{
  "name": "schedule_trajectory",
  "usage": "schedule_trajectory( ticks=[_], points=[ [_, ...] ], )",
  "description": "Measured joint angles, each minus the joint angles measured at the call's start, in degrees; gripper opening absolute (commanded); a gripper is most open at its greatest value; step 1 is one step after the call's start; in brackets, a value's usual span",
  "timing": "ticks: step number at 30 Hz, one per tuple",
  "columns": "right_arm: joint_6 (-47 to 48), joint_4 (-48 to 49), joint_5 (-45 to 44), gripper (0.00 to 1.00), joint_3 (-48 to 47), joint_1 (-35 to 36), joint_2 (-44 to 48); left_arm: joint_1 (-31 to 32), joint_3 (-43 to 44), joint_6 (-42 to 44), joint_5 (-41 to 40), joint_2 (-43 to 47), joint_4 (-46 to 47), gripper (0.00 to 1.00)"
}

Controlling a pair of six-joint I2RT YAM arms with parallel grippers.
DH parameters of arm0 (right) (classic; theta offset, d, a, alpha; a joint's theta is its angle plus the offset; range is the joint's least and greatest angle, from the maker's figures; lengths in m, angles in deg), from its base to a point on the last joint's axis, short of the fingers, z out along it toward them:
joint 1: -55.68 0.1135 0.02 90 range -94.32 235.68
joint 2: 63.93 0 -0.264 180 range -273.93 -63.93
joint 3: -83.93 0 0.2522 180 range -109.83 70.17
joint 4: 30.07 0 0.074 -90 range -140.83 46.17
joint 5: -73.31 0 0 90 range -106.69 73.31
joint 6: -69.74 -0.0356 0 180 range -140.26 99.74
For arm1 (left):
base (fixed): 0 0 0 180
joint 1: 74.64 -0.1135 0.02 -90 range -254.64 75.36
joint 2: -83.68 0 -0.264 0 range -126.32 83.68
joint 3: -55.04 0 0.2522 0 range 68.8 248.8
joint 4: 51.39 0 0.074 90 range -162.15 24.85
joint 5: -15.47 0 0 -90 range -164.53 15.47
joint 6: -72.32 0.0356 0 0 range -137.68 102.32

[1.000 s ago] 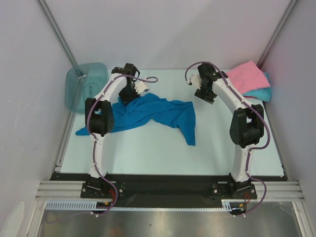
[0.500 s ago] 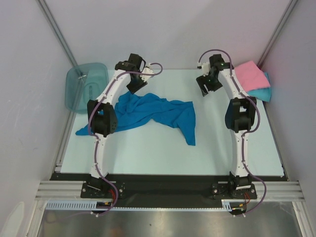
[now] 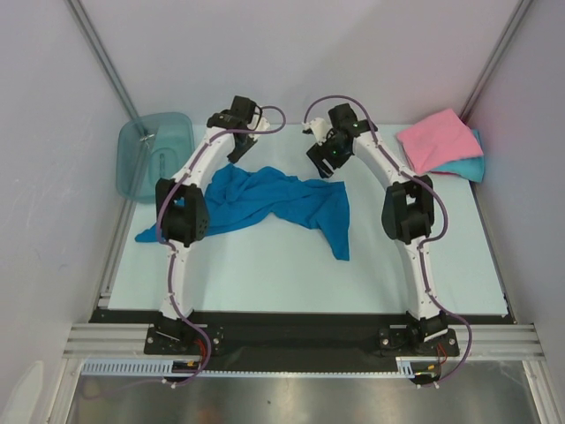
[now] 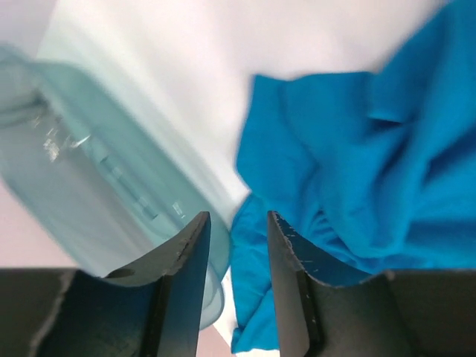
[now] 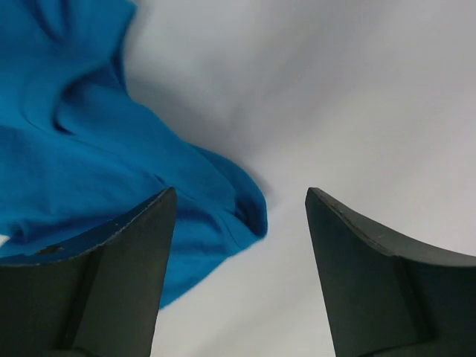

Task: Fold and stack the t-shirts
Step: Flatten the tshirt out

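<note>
Blue t-shirt (image 3: 274, 201) is lying rumpled side-to-side on the tabletop (image 3: 265, 274), far edge beneath the narrowly spread left hand (image 4: 238, 217) and wide-spread right hand (image 5: 239, 192), both empty.

The bench (image 3: 265, 283) has a pale, matt top under even light, with no hard shadows. Plain white panels enclose three edges: back wall (image 3: 291, 53), left wall (image 3: 44, 221), right wall (image 3: 540, 177). A left strut (image 3: 102, 57) and a right strut (image 3: 499, 57), both aluminium, rise slanted from the far corners. Along the near edge lie a black base plate (image 3: 300, 331), an aluminium rail (image 3: 106, 340) and a brushed metal sheet (image 3: 300, 402)
</note>
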Motion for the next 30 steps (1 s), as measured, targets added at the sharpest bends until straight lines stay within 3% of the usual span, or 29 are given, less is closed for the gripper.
schedule_trajectory(
  ticks=[2, 3, 5, 6, 7, 18, 30],
  points=[
    [-0.4, 2.4, 0.3, 0.77, 0.0, 1.3, 0.3, -0.2, -1.5, -1.7, -3.2, 1.2, 2.1, 0.46],
    [-0.9, 3.7, 0.5, 0.78, 0.0, 1.6, 0.3, -0.3, -2.2, -2.4, -4.9, 1.9, 3.2, 0.55],
    [-2.2, 5.4, 1.0, 0.79, -0.2, 1.6, 0.3, -0.7, -3.0, -3.7, -7.7, 3.6, 5.5, 0.63],
    [-3.0, 5.6, 1.2, 0.79, -0.6, 1.4, 0.2, -0.9, -3.2, -4.3, -9.0, 4.6, 6.8, 0.79],
    [-3.8, 5.9, 1.6, 0.79, -1.2, 1.3, 0.0, -1.4, -3.3, -4.4, -9.9, 5.6, 7.7, 0.84],
    [-7.5, 9.6, 5.2, 0.86, -4.6, 4.8, -4.7, -9.7, -10.8, -4.7, -16.3, 18.0, 19.5, 0.87],
    [-7.9, 10.0, 8.5, 0.86, -5.1, 10.6, -6.8, -10.4, -18.8, -1.7, -17.2, 19.2, 23.6, 0.87]
  ],
)
